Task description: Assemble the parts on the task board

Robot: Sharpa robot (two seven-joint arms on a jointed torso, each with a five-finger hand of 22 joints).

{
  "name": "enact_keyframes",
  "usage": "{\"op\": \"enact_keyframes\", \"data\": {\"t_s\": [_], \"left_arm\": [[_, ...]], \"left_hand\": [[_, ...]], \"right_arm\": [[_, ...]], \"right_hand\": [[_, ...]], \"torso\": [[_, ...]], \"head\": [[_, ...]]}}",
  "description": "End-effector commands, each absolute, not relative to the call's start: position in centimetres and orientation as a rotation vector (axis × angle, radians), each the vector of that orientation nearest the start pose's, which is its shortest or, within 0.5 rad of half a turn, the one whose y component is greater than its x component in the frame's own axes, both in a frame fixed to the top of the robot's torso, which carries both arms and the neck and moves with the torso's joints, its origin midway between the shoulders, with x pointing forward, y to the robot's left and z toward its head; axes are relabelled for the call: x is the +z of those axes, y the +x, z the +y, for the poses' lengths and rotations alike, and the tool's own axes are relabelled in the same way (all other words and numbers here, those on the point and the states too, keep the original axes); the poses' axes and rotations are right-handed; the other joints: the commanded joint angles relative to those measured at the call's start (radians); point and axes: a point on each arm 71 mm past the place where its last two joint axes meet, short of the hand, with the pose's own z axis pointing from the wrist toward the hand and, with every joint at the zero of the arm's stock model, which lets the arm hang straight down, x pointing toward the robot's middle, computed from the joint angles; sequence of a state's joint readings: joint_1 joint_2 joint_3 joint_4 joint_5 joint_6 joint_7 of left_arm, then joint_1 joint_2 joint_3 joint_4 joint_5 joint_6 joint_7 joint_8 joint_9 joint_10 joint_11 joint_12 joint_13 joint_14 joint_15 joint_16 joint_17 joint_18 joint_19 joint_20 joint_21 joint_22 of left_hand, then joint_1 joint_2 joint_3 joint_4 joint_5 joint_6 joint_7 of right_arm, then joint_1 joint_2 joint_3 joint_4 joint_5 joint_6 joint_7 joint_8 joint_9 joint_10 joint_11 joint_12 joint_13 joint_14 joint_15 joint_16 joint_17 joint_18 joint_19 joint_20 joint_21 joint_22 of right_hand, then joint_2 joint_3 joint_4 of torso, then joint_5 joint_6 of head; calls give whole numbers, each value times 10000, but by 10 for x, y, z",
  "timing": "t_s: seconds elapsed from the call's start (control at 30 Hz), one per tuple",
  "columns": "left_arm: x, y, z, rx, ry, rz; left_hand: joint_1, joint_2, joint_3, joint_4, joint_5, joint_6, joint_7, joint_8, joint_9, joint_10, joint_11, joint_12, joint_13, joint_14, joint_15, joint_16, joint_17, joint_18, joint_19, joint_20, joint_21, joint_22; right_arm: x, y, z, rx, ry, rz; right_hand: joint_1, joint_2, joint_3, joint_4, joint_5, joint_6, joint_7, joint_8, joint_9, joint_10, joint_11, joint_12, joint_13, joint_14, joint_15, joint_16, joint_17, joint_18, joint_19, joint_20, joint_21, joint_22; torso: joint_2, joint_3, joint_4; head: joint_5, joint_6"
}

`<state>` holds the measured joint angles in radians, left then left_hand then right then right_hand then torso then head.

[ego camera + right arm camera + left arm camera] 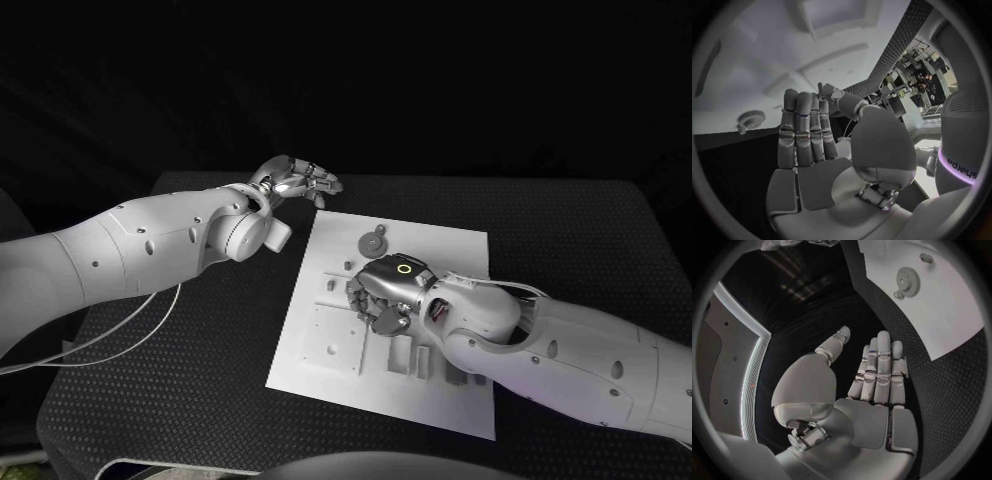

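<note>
The white task board lies in the middle of the black table. A grey gear sits on its far half, and small grey parts lie along its left side. My right hand hovers over the board's middle, just nearer than the gear. In the right wrist view its fingers are straight with nothing in them, and the gear lies beyond them. My left hand is off the board's far left corner. Its fingers are stretched out and hold nothing, with the gear ahead on the board.
More grey pieces and slots sit on the board's near half, partly under my right forearm. Black mat surrounds the board on all sides. A thin cable hangs below my left arm.
</note>
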<state>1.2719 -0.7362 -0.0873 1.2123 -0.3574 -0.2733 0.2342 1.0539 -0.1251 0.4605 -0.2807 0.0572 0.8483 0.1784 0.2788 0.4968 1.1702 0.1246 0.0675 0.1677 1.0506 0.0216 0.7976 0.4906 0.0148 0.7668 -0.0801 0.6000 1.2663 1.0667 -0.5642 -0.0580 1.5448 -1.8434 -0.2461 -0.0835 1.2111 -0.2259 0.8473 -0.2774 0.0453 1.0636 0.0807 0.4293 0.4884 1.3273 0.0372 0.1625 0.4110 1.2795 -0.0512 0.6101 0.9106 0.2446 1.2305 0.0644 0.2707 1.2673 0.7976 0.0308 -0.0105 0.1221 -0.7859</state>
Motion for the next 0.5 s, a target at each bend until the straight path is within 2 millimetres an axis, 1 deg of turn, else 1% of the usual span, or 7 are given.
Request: {"op": "enact_keyframes", "data": {"t_s": [0.03,0.3,0.5], "left_arm": [[-178,549,243,-11966,-7996,15631],[-178,549,240,-12013,-7975,15665],[-178,549,241,-12008,-7978,15665]], "left_hand": [[50,53,-34,19,-51,-43,-4,14,-16,-55,15,4,-12,-67,-17,54,16,48,51,11,-35,17],[50,55,-31,25,-51,-42,-4,17,-17,-59,17,4,-18,-70,-15,51,21,47,51,14,-42,19],[50,55,-30,28,-51,-44,-4,18,-19,-63,19,3,-23,-72,-13,49,24,46,51,15,-47,20]], "right_arm": [[-241,416,-42,8259,-7000,15970],[-251,410,-37,8373,-7100,16090],[-254,410,-37,8341,-7134,16134]], "right_hand": [[13,106,56,0,32,5,42,-3,16,36,-6,33,188,-10,-83,64,4,172,46,-16,-8,10],[10,114,58,-10,32,1,43,-5,20,35,-5,30,193,-10,-83,67,4,172,47,-17,-9,13],[6,119,59,-18,32,0,44,-7,24,36,-5,28,196,-10,-83,69,3,172,48,-17,-10,15]], "torso": [[-3,5,-9],[-4,5,-5],[-7,-4,-6]], "head": [[90,-50],[211,-140],[234,-162]]}}
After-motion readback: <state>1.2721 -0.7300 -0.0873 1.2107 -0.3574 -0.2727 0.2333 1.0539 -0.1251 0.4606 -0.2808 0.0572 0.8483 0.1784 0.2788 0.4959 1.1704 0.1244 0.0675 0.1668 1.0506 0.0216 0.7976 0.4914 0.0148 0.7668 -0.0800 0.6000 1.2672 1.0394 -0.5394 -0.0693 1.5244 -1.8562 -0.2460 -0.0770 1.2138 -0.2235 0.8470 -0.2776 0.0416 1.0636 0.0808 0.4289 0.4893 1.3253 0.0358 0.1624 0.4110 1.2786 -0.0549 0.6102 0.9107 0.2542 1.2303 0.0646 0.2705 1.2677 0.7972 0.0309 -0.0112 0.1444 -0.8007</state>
